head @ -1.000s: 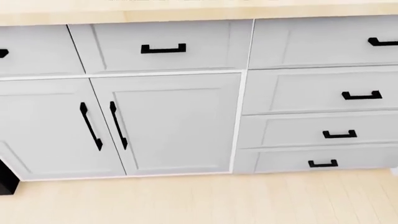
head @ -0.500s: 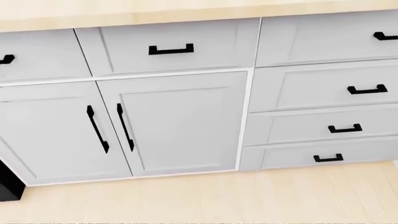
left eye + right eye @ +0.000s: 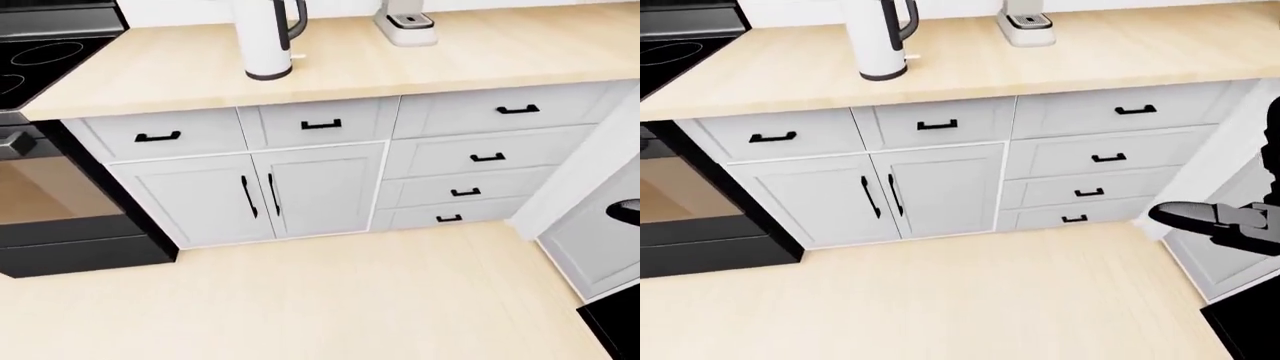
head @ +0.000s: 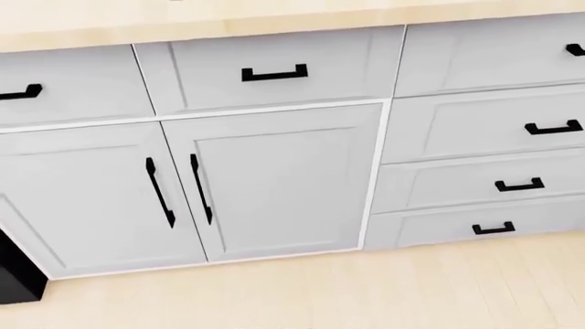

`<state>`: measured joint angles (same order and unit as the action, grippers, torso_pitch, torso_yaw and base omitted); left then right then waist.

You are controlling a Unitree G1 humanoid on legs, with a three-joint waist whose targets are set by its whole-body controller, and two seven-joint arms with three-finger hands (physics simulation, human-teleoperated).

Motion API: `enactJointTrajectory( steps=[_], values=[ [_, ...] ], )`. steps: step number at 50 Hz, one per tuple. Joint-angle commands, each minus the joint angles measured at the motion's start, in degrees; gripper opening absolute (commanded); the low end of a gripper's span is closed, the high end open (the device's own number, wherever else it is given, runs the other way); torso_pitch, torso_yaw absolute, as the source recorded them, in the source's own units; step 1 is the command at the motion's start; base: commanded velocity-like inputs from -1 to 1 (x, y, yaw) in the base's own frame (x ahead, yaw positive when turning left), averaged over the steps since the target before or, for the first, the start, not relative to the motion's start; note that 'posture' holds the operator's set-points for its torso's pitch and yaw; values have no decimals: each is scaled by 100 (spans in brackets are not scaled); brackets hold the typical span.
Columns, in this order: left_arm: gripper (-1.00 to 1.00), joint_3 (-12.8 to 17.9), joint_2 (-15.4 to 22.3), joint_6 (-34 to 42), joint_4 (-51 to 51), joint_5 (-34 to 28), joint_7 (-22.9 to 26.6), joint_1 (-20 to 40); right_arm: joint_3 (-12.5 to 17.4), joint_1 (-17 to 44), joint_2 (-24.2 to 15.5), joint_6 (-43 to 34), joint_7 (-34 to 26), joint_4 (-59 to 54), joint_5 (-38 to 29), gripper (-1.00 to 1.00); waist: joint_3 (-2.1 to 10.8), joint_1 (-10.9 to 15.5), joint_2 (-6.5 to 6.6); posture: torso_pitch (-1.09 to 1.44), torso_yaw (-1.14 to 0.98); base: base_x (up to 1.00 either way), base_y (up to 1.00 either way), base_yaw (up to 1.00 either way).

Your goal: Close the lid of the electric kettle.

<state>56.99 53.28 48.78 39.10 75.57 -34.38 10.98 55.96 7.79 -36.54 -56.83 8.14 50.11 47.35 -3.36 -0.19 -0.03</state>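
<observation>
Looking down from the robot's head, the eye views take in a kitchen run from left to right. A black stove point(image 3: 40, 56) with an oven door point(image 3: 55, 199) below it fills the left edge of the left-eye view. Just beside it begins a light wood countertop point(image 3: 480, 52), which stretches to the right edge of the view.

The electric kettle point(image 3: 265, 37), white with a dark handle on its right side, stands on the countertop near its left end and toward the front edge. Its top is cut off by the upper edge of both eye views, so the lid cannot be seen. Well apart to its right, a small white and grey appliance point(image 3: 407, 26) sits against the wall edge of the countertop.

Beneath the countertop, pale grey cabinets carry black handles. A pair of cabinet doors point(image 4: 183, 195) hangs under two shallow drawers, and a stack of four drawers point(image 4: 494, 157) stands to the right. The head view shows these cabinet fronts, the countertop's front edge, a black corner of the stove and a strip of pale wood floor point(image 3: 330, 300), which runs across the bottom of every view.

At the right edge of the right-eye view, the right hand point(image 3: 1220, 221) shows as a dark and grey shape near the lowest drawer, touching nothing. How far its fingers stand apart cannot be told. The left hand appears in no view.
</observation>
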Motion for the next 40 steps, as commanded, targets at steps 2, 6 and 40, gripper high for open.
enactJointTrajectory(
  steps=[2,6,40],
  values=[
    [100,104,120,-152,24,-30,-27,54,20,61,-65,180,-56,86,-34,100,26,5,78,0,0,0,19,0],
    [100,151,117,-156,-11,-50,12,32,19,55,-34,187,-67,86,-50,100,81,42,356,0,0,0,19,0],
    [100,35,-4,-158,17,-216,74,63,-29,88,55,135,-200,111,-289,100,42,32,-11,0,0,0,19,0]
  ],
)
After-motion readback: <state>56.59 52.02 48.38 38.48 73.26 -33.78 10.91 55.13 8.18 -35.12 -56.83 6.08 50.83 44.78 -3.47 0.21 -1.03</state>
